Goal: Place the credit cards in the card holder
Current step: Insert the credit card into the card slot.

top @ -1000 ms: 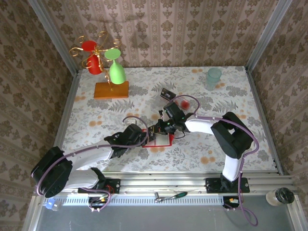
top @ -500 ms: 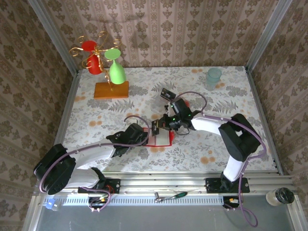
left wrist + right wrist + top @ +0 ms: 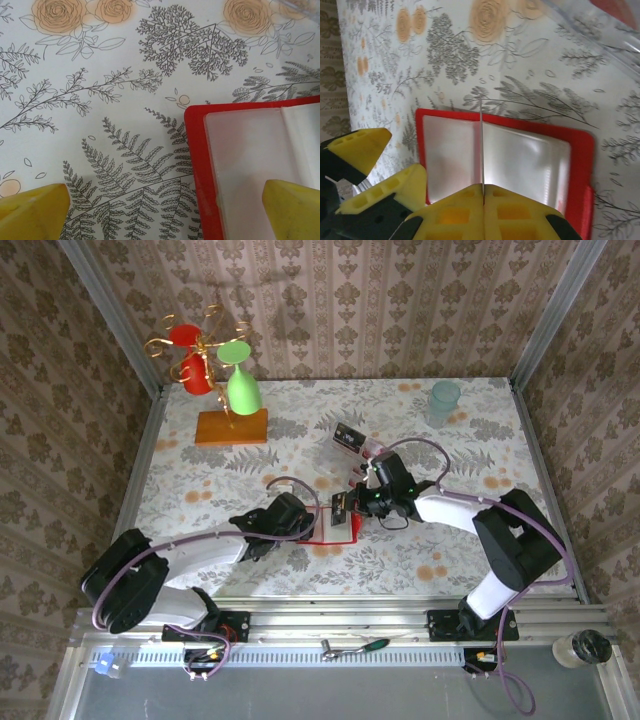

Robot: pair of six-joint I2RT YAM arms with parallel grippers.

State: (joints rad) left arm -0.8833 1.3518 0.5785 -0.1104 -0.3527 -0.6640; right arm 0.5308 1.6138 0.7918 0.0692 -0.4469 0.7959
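Note:
The red card holder (image 3: 580, 150) lies open on the table, its pale pockets facing up, and it also appears from above (image 3: 338, 533). My right gripper (image 3: 483, 192) is shut on a thin credit card (image 3: 482, 145), seen edge-on and upright over the holder's middle fold. My left gripper (image 3: 162, 215) is open; its right finger (image 3: 292, 205) is over the holder's pale pocket (image 3: 245, 155) and its left finger (image 3: 32, 212) over bare cloth. From above, both grippers, left (image 3: 312, 525) and right (image 3: 352, 506), meet at the holder. More cards (image 3: 348, 435) lie in a clear tray.
The clear plastic tray (image 3: 358, 445) sits just beyond the holder, its edge in the right wrist view (image 3: 600, 35). A wooden stand with red and green glasses (image 3: 230, 425) is at the back left, a teal cup (image 3: 444, 400) at the back right. Patterned walls enclose the table.
My right gripper has drawn to the right with the card, from the holder's left part to its middle. My left gripper has slid right onto the holder's left edge.

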